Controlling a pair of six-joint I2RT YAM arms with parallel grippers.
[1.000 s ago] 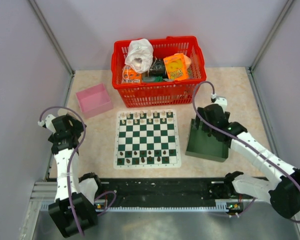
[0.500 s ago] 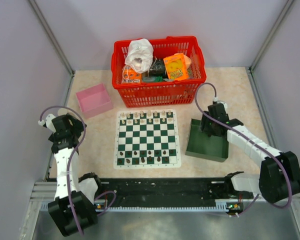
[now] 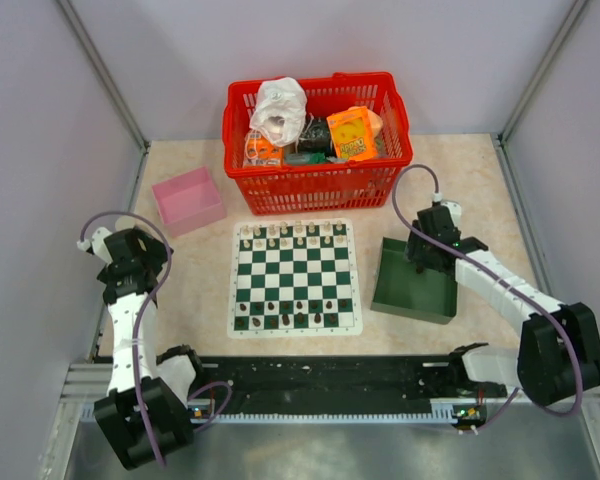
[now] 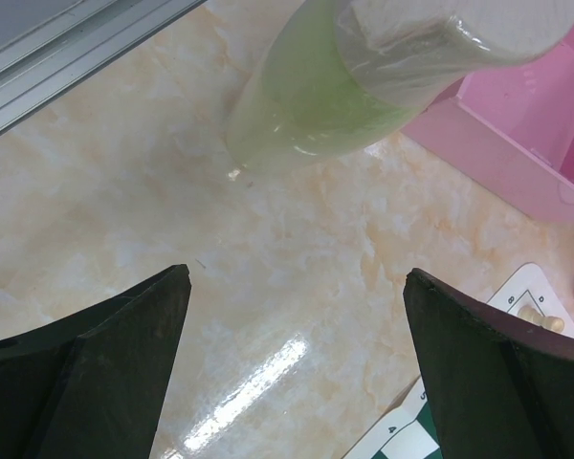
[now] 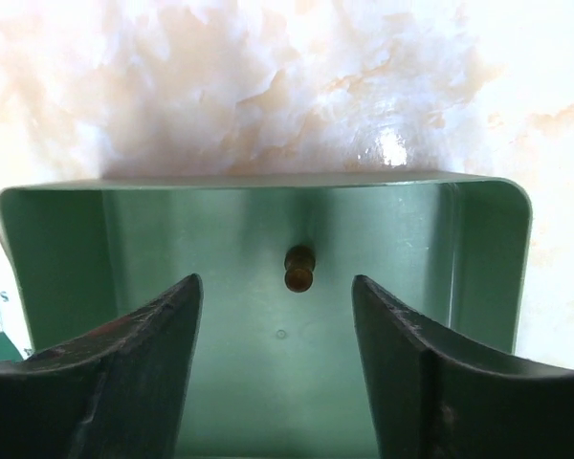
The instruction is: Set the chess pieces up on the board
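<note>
The board [image 3: 295, 272] lies flat in the middle of the table. Dark chess pieces [image 3: 285, 320] stand along its near rows and cream ones along the far rows. One brown chess piece [image 5: 299, 268] stands upright on the floor of the dark green tray [image 5: 220, 363], which sits right of the board [image 3: 412, 295]. My right gripper [image 5: 275, 281] hangs open over that tray [image 3: 427, 255], its fingertips just short of the piece and either side of it. Left of the board, my left gripper [image 4: 297, 277] is open over bare table [image 3: 130, 262], holding nothing.
A red basket [image 3: 318, 140] full of packets stands behind the board. A pink box [image 3: 188, 200] sits at the back left, also at the upper right of the left wrist view [image 4: 526, 124]. A pale green tube [image 4: 325, 96] crosses the top of that view.
The right gripper has shifted down and slightly right over the tray, and its jaws have narrowed. The left arm has not moved.
</note>
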